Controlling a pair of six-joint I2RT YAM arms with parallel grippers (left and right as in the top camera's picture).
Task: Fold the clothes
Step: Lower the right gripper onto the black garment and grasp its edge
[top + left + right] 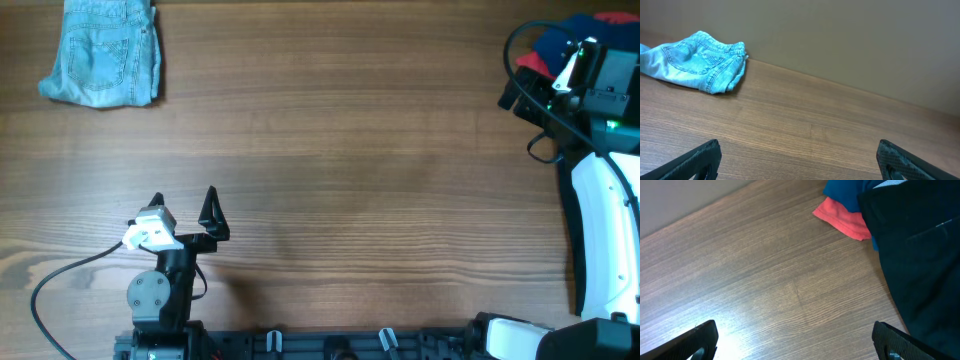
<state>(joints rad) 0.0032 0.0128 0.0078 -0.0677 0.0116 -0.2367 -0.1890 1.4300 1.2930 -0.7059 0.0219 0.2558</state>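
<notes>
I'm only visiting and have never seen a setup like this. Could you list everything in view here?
denim shorts: one, light blue, far left corner of the table
black garment: one, black, in the pile at the far right corner
dark blue garment: one, dark blue, same pile, beside the black one
red garment: one, red, at that pile's edge, next to the dark blue one
table: one, brown wood
cables: two, black, one looping by each arm
left gripper: one, black fingers, near left edge, open, holding nothing
right gripper: one, black fingers, by the far right pile, open, holding nothing
</notes>
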